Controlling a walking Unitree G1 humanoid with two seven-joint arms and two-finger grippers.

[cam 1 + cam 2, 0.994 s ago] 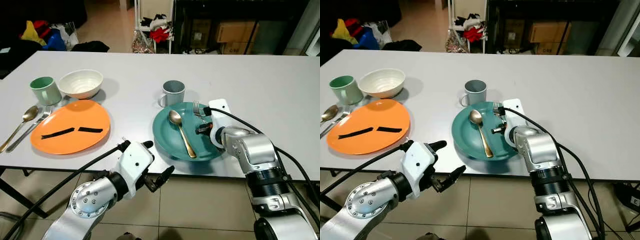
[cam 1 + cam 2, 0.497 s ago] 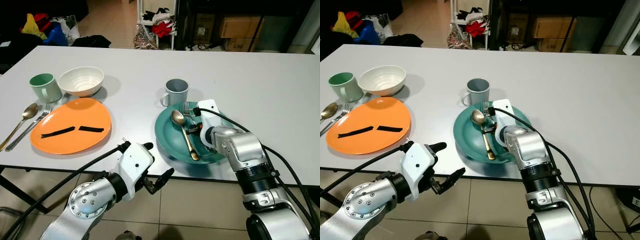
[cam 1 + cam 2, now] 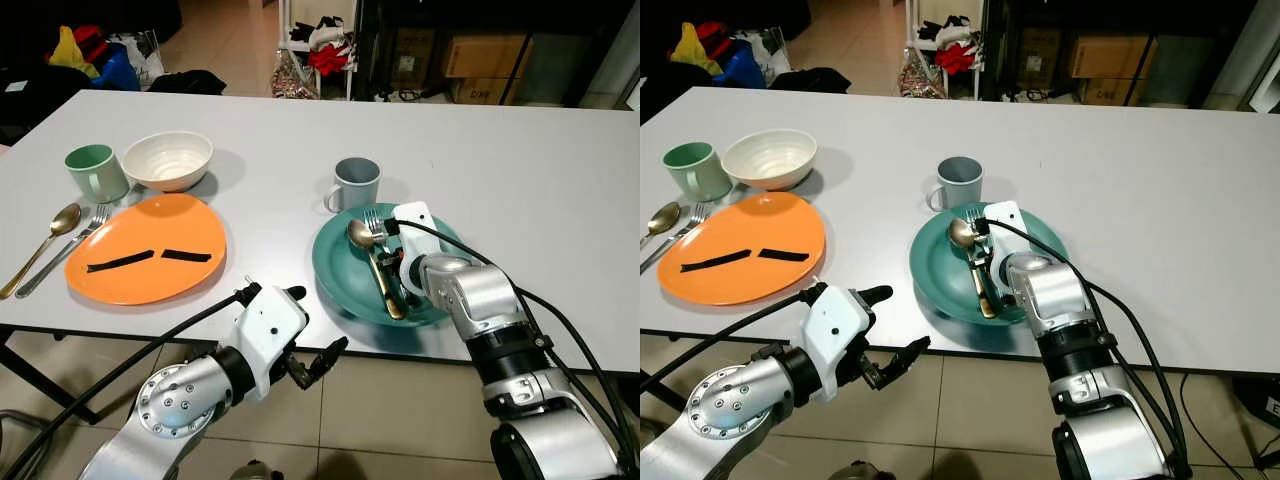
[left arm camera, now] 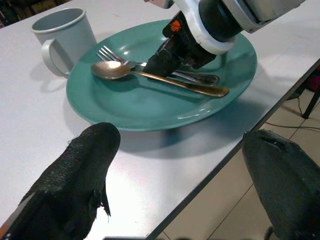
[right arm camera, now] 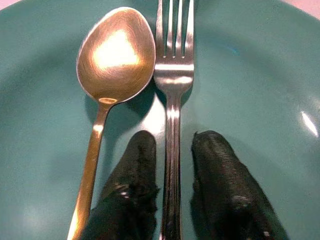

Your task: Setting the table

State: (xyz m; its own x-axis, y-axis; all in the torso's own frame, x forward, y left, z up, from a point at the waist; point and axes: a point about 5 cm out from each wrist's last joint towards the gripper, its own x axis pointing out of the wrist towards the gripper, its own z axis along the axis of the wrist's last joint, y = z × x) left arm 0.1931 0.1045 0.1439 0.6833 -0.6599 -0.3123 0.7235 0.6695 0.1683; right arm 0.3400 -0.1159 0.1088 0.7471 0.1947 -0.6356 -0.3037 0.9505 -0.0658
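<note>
1. since a second ago the right gripper (image 5: pixel 172 200) has slid across the teal plate (image 3: pixel 340 280) toward the spoon (image 3: pixel 372 262), and the fork (image 5: pixel 172 100) has come along with it, so fork and spoon now lie side by side, just about touching near their heads.
2. the right gripper's jaws are closed down to a narrow gap on either side of the fork's handle; its black fingers (image 5: pixel 131 185) press against the plate with the handle between them.
3. the gold spoon has barely moved; it still lies bowl-up along the plate, handle running toward the near rim.
4. the left gripper (image 3: pixel 312 335) has kept its place just in front of the tabletop's (image 3: pixel 520 170) near edge and above its height, jaws spread wide and holding nothing, with the plate ahead of it.
5. the grey mug (image 3: pixel 356 183) stands just behind the teal plate, handle to the robot's left, close to the fork's tines.
6. further to the left sits an orange plate (image 3: pixel 145 250) bearing two black strips, with a second spoon (image 3: pixel 40 245) and second fork (image 3: pixel 62 250) beside it on the tabletop.
7. behind that plate stand a green mug (image 3: pixel 94 172) and a white bowl (image 3: pixel 167 160), near each other.
8. clothes and boxes clutter the floor beyond the tabletop.
</note>
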